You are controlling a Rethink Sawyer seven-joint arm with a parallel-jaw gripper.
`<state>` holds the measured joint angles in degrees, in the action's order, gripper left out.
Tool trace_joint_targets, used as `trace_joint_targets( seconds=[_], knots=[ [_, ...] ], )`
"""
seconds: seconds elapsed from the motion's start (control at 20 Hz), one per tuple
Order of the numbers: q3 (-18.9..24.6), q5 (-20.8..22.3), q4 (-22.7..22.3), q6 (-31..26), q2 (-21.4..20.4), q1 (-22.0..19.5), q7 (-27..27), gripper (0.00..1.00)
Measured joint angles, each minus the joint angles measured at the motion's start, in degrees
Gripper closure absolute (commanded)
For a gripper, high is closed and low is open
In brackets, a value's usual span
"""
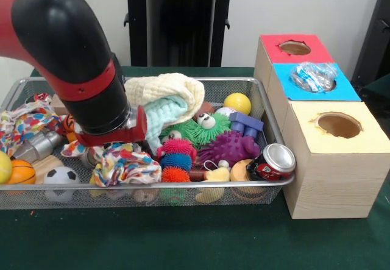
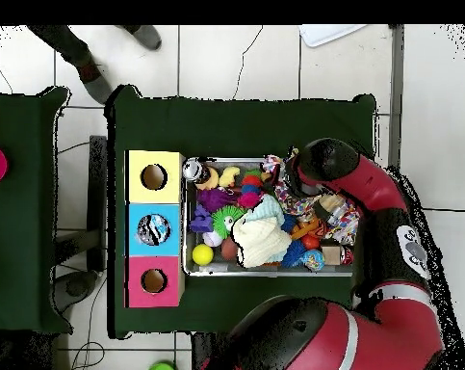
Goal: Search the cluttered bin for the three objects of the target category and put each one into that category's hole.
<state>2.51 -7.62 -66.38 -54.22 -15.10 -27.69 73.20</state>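
Pincer [image 1: 139, 137] sits low inside the silver wire-mesh bin [image 1: 256, 93], mostly hidden behind the red and black arm [image 1: 73, 63]; can't tell if its jaws are parted or clamped. Cream and mint folded cloths [image 1: 167, 99] lie right against it, on the side toward the boxes. Crumpled multicoloured patterned cloth [image 1: 125, 163] is just below it, at the bin's front wall. Past the cream cloths: green spiky toy with googly eyes [image 1: 198, 130], purple spiky rubber toy [image 1: 228, 148], yellow ball [image 1: 237, 103], then red soda can [image 1: 272, 162] in the bin corner. Right against the bin stand three boxes: red-topped [image 1: 295, 47], blue-topped [image 1: 314, 81] with a crumpled clear plastic bottle [image 1: 312, 76] in its hole, yellow-topped [image 1: 338, 127].
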Motion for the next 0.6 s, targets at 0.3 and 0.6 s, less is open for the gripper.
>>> trace_joint_targets(
  seconds=[0.3, 0.6],
  knots=[
    [-1.2, 0.2, 0.0, -0.2, -1.4, 1.0, 0.0, 0.0],
    [-4.0, 1.6, 0.0, -2.9, -2.4, 2.2, 0.0, 0.0]
  ],
)
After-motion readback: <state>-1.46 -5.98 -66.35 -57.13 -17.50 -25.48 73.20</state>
